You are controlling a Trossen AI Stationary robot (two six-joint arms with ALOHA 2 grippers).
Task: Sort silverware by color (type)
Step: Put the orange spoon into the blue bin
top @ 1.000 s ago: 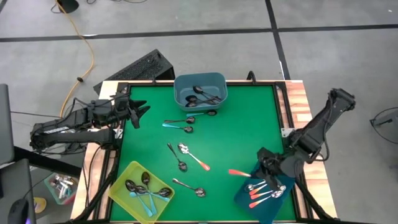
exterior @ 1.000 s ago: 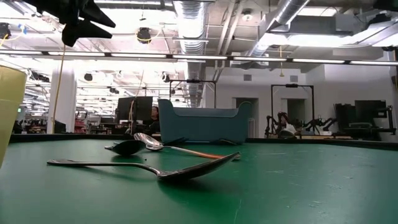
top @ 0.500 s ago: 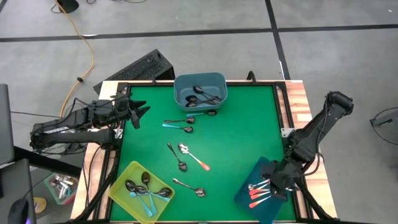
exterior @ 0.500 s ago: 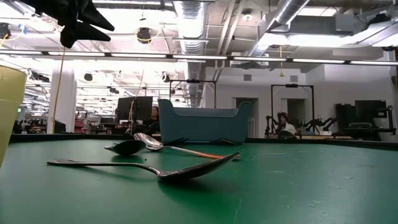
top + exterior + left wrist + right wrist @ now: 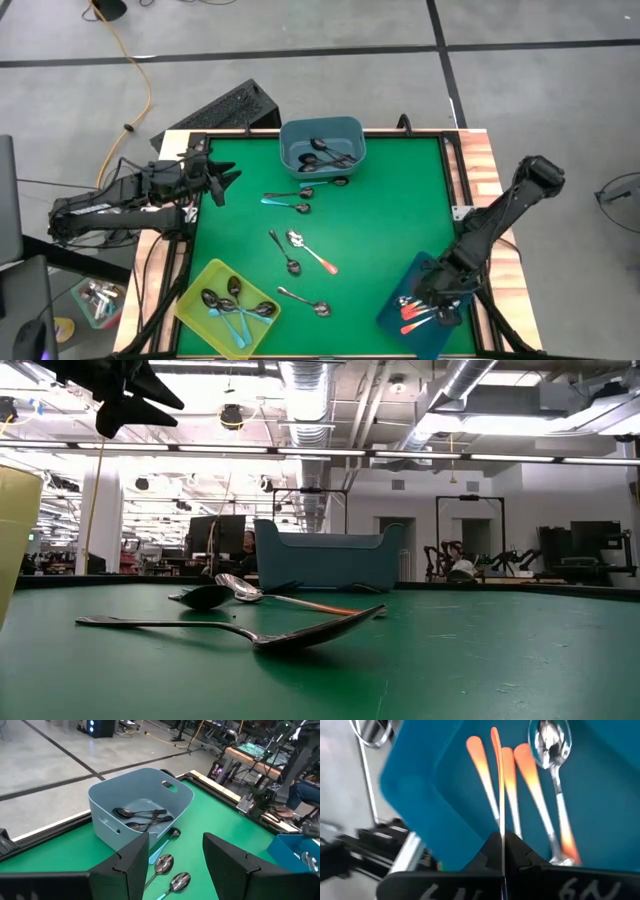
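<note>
Our right pincer point(image 5: 501, 851) clamps an orange-handled spoon point(image 5: 496, 780) over the dark blue bin point(image 5: 400, 312); our left pincer point(image 5: 175, 855) waits, fingers apart.

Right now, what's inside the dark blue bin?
The dark blue bin holds orange-handled spoons; the right gripper, shut on another one, hangs over them and covers part of the bin.

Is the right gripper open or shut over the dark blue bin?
Shut: the right gripper pinches an orange-handled spoon above the dark blue bin, fingers closed together on the handle.
</note>
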